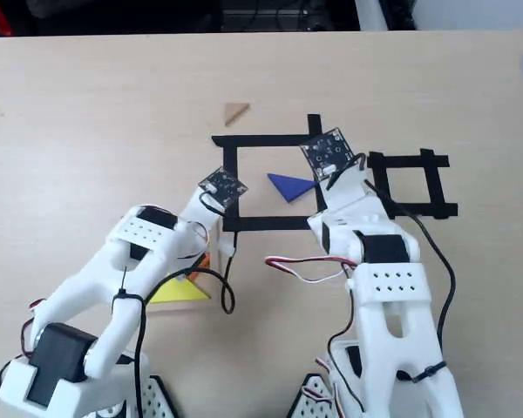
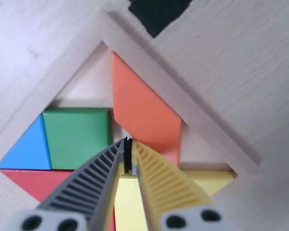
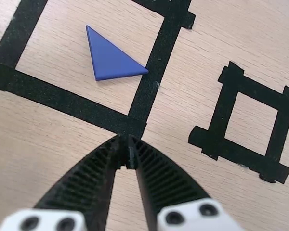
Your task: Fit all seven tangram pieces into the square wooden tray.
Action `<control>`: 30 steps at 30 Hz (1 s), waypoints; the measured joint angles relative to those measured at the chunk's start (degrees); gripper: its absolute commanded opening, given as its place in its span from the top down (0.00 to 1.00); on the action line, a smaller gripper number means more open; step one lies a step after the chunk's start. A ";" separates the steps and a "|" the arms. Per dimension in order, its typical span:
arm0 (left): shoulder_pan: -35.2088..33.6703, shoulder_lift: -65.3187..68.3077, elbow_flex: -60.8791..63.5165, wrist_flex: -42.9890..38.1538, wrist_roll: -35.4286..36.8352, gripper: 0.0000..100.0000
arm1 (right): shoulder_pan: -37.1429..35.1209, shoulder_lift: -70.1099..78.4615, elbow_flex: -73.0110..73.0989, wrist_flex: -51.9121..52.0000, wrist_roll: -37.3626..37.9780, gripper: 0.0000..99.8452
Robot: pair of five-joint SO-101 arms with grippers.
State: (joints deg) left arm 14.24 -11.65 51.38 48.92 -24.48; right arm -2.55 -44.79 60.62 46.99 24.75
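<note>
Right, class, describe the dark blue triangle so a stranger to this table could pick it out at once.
Find the larger black tape square in the middle of the table. The dark blue triangle lies flat inside it. It is blue and enclosed by tape; the tan triangle lies outside.

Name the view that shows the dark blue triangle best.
The right wrist view: the dark blue triangle lies whole inside the taped square. The high view shows it smaller, close beside the right arm. The left wrist view looks into the wooden tray.
</note>
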 measured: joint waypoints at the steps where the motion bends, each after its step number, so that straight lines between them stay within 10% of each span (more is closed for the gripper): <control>1: 0.53 0.00 0.00 0.00 0.00 0.97 | 0.00 0.00 0.00 0.00 0.00 0.99; 30: 1.93 -4.04 0.18 -0.09 0.00 0.97 | 0.00 0.00 0.00 0.00 0.00 0.99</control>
State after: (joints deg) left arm 16.18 -15.69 51.56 48.84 -24.48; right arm -2.55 -44.79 60.62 46.99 24.75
